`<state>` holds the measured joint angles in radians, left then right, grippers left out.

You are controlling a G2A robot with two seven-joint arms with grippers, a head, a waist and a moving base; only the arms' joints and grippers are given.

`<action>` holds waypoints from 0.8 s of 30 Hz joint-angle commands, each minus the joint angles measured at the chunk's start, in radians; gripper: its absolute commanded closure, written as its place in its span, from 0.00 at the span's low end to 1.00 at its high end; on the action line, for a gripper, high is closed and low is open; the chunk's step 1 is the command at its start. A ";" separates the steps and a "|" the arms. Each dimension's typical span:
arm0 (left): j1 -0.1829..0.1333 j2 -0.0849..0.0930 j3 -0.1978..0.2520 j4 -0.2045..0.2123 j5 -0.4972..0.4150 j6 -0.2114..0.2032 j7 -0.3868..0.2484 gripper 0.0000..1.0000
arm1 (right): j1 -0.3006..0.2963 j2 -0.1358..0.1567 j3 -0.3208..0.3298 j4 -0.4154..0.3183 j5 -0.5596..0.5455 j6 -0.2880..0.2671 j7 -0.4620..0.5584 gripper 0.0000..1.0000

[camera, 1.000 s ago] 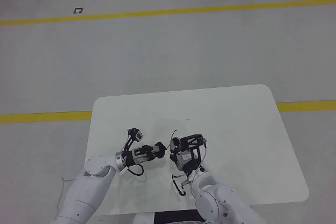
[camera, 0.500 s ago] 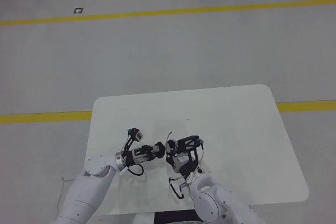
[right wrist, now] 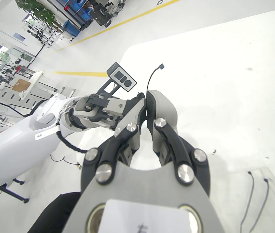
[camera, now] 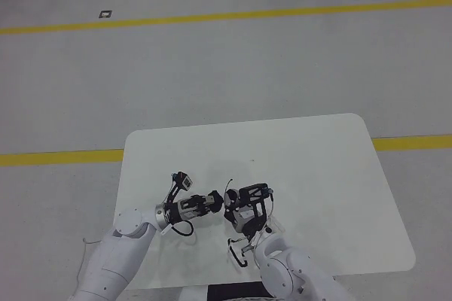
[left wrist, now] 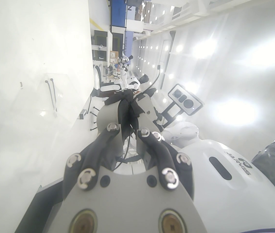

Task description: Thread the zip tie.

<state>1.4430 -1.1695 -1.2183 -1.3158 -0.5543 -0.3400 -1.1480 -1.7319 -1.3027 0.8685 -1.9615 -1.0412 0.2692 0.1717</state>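
A thin black zip tie stands up out of my right gripper, which is shut on its strap; the square head hangs free above the table. In the top view the zip tie rises from where the two grippers meet near the table's front. My left gripper is shut, its black pads pressed together and touching the right gripper's fingertips. Whether the tie's tail sits between the left pads is hidden. The left gripper comes in from the side, tip to tip with the right one.
A clear tray holding spare black zip ties lies on the white table close behind the right gripper, and shows as a clear tray from the left wrist. Open tabletop lies to the far and right sides.
My right gripper has shifted left with the zip tie until its tips meet the left gripper. The left arm has kept still.
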 commanded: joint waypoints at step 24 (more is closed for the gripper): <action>0.000 0.000 0.000 0.000 0.000 0.000 0.000 1.00 | -0.009 0.000 0.009 0.000 -0.015 -0.014 0.024 1.00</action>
<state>1.4430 -1.1695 -1.2183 -1.3158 -0.5543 -0.3400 -1.1480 -1.7411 -1.3023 0.8769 -1.9617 -1.0561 0.2554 0.1954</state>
